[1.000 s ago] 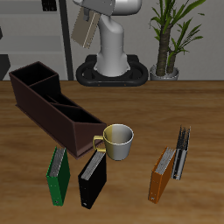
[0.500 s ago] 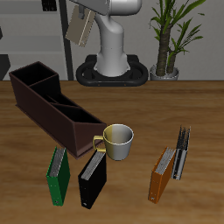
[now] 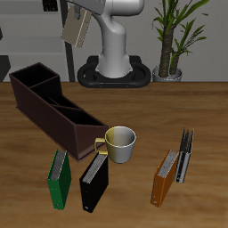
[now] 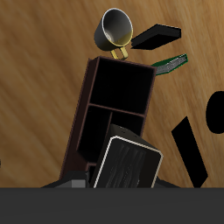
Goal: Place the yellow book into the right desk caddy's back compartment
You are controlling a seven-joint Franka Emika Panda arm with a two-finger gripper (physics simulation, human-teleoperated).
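My gripper is shut on the yellow book and holds it tilted, high in the air over the table's back. The right desk caddy, a long dark brown open box with inner dividers, lies diagonally on the table below. The book hangs above and a little behind the caddy's back end. In the wrist view the book shows close up, with pale page edges around a dark face. The caddy's compartments lie open beneath it. A fingertip shows against the book's near face.
A cream mug stands at the caddy's front end. A green book and a black book stand near the front edge. An orange book and a dark grey book stand together farther along. A potted plant is behind the robot base.
My gripper has carried the yellow book a little higher and sideways, toward the spot above the caddy's back end. Nothing on the table has moved.
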